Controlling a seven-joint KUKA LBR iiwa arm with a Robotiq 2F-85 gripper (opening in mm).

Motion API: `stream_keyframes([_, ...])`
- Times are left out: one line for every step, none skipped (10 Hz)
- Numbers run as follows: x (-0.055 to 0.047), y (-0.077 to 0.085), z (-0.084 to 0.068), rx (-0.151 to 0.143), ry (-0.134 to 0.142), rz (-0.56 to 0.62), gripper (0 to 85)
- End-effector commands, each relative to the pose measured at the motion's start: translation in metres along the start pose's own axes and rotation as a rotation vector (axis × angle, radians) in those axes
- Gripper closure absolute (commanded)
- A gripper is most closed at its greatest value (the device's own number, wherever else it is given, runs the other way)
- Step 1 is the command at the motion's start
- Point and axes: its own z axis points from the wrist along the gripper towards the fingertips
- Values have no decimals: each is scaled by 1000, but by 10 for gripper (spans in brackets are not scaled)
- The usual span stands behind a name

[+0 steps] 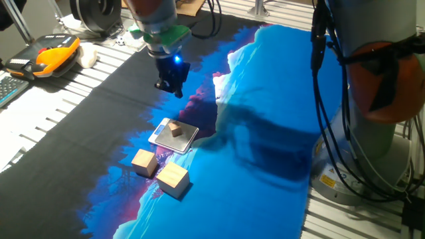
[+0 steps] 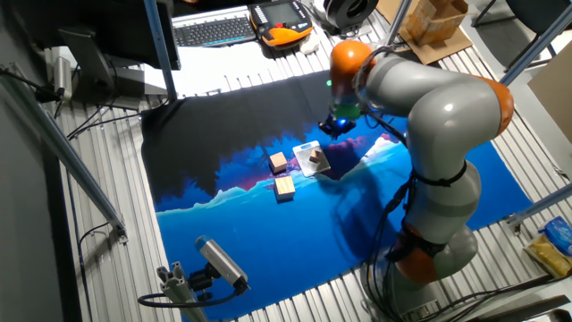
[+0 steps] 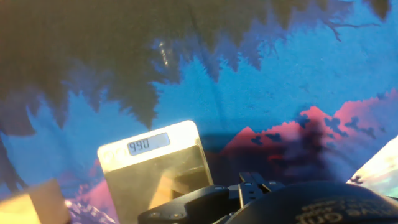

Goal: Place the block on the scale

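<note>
The block [image 1: 175,129], a small light-brown wooden cube with a darker shaded side, sits on the scale [image 1: 186,141], roughly at the plate's middle, tilted relative to its edges. The scale is a thin square with a grey top and pale rim; in the hand view its display strip [image 3: 148,144] shows digits. The gripper [image 1: 170,86] hangs above the cloth [image 1: 265,99], apart from the block and holding nothing; whether its fingers are spread or closed cannot be told. Two larger wooden cubes [image 1: 144,162] [image 1: 172,179] rest just beside the scale's near edge, apart from it.
</note>
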Motion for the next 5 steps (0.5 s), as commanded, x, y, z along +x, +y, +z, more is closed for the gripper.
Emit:
stream_keyframes([0,0,0,7,-5,-23,850])
stream_keyframes([0,0,0,-9,0,-38,850])
stream_keyframes([0,0,0,-36,7,-36,850])
stream_keyframes([0,0,0,-39,8,-37,850])
stream_keyframes([0,-1,0,-41,8,-42,850])
